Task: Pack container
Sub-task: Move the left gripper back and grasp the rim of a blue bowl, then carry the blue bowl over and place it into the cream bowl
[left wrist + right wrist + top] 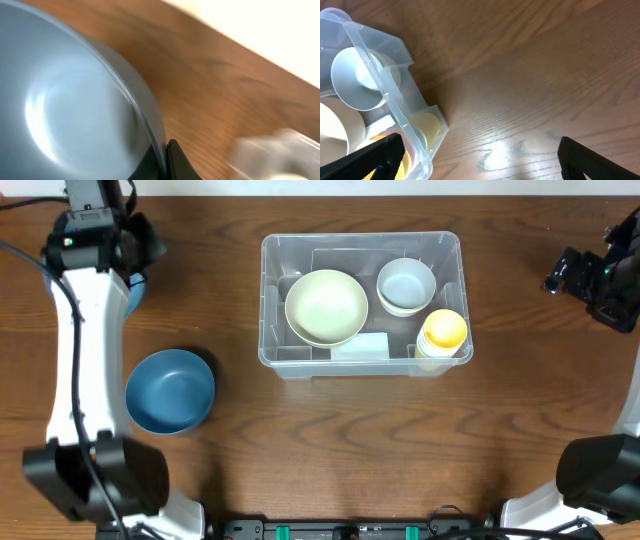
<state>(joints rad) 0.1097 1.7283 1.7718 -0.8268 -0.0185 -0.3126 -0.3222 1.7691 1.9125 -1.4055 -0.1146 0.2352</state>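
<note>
The clear plastic container [271,302] stands at the table's centre back, holding a cream bowl [325,307], a pale blue-white bowl [405,284] and a yellow cup [444,331]. At the far left back, my left gripper [165,159] is shut on the rim of a blue-grey bowl [65,100], one finger inside and one outside. In the overhead view the arm hides most of that bowl [136,292]. My right gripper [480,162] is open and empty over bare wood, just right of the container's corner [395,107]; overhead it [585,280] sits at the far right.
A second blue bowl [170,390] rests on the table at the front left, beside the left arm's white link [85,350]. The table's back edge shows in the left wrist view.
</note>
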